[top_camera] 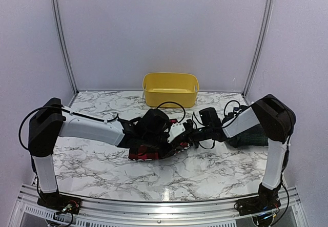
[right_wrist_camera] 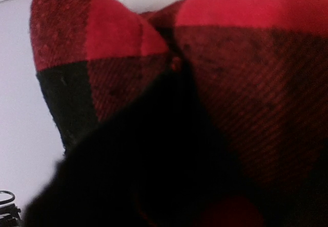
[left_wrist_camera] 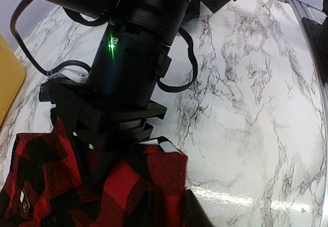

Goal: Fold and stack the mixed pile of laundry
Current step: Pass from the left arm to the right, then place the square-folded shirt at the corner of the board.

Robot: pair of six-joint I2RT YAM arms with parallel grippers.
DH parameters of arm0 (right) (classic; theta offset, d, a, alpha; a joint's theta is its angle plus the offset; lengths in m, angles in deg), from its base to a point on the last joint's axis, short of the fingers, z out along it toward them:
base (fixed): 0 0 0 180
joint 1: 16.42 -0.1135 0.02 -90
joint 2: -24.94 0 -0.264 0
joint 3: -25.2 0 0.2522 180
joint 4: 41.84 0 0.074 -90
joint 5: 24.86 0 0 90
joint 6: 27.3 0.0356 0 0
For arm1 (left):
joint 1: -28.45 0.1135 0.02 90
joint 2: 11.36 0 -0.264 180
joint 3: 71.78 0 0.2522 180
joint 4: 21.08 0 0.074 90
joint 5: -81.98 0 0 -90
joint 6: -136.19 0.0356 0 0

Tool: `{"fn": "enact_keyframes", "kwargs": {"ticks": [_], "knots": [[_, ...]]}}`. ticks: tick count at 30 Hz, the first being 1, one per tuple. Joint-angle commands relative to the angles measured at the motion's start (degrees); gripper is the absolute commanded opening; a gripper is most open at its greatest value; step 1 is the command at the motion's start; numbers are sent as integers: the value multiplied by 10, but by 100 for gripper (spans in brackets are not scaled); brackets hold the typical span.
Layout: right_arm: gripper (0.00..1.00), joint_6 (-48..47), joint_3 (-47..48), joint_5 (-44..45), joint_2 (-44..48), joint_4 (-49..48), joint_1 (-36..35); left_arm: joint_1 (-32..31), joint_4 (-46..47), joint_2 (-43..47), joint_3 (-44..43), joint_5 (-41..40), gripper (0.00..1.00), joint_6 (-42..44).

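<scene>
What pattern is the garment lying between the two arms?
The garment is a red-and-black check. It shows best in the left wrist view.

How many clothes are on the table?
2. A red-and-black checked one lies in the middle of the table, and a dark green tartan one lies at the right side. More clothes may be hidden from view.

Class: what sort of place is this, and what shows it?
Probably a robot test cell: plain walls enclose a marble-patterned table, a left arm and right arm are bolted at its near edge, and a yellow tub stands at the back.
</scene>
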Motion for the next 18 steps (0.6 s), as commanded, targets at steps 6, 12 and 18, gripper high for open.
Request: {"fn": "enact_keyframes", "kwargs": {"ticks": [6,12,18], "knots": [[0,-260,114,91,110,379,-3,55,19,148,72,-32,88,-114],[0,-397,183,193,179,596,-3,92,-2,193,116,-35,99,-125],[0,-470,228,329,241,733,2,100,-26,191,119,-15,99,-145]]}}
